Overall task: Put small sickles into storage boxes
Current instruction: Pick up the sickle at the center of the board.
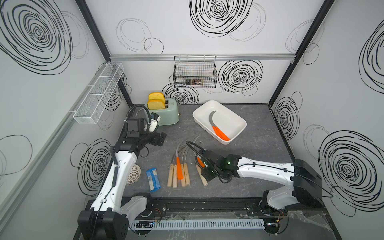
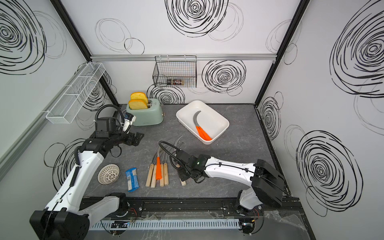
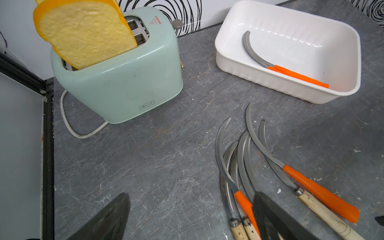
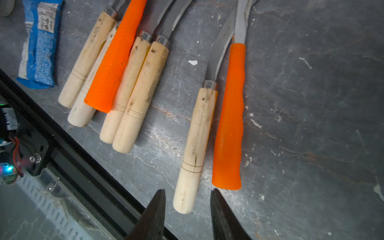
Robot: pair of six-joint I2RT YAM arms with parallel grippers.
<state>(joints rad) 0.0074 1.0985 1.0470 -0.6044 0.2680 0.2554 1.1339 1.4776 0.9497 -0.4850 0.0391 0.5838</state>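
The white storage box (image 1: pixel 227 118) (image 2: pixel 212 120) (image 3: pixel 301 41) stands at the back right of the table, with two orange-handled small sickles (image 1: pixel 220 133) (image 3: pixel 299 75) lying in it. Several more sickles (image 1: pixel 178 170) (image 2: pixel 159 170) (image 4: pixel 113 62) lie bunched at the table's middle front. Right of them lie a wooden-handled sickle (image 4: pixel 195 141) (image 1: pixel 202 178) and an orange-handled one (image 4: pixel 228 124). My right gripper (image 4: pixel 188 191) (image 1: pixel 205 173) hangs over that pair, open, its jaws either side of the wooden handle's end without touching it. My left gripper (image 3: pixel 191 194) (image 1: pixel 160 140) hovers open and empty near the toaster.
A mint toaster (image 1: pixel 166 114) with bread slices stands at the back left. A blue packet (image 1: pixel 153 178) and a white perforated dome (image 1: pixel 134 176) lie at the front left. A black wire basket (image 1: pixel 195 71) and a white mesh rack (image 1: pixel 99 93) hang on the walls.
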